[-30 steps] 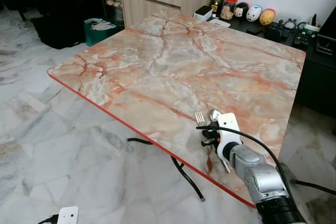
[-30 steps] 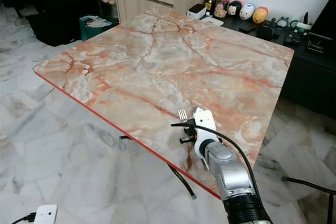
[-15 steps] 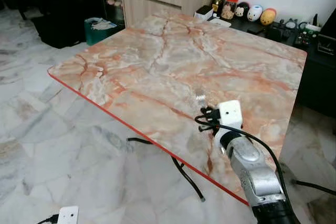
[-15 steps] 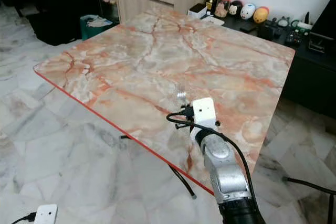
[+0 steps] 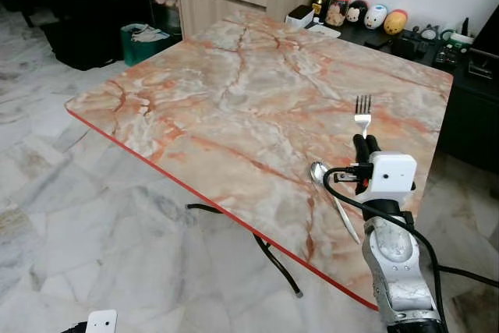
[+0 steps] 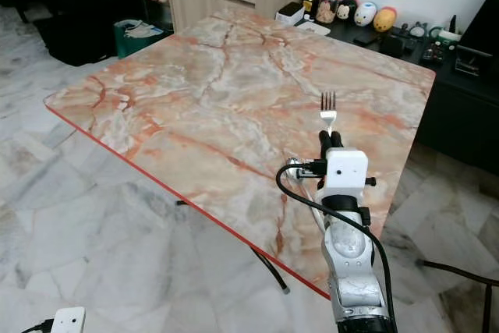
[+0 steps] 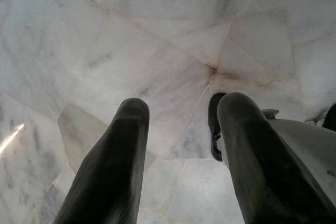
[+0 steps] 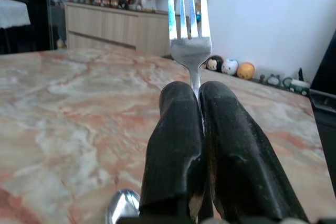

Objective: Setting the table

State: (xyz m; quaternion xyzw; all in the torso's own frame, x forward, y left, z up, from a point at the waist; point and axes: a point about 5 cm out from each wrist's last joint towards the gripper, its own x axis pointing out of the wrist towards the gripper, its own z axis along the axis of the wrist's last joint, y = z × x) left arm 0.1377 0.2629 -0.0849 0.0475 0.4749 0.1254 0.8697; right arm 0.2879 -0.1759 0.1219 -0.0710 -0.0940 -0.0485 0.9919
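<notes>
Over table [image 5: 234, 91] | right gripper [image 5: 365, 143] fingers clamp fork [image 5: 362, 111] | spoon [image 5: 327, 189] lies beside | left gripper [image 7: 181, 129] fingers spread above floor [image 7: 157, 35]

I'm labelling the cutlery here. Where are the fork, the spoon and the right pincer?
fork [image 5: 362, 106], left eye view, on its tines.
spoon [image 5: 318, 170], left eye view, on its bowl.
right pincer [image 8: 198, 92], right wrist view, between its fingertips.
</notes>
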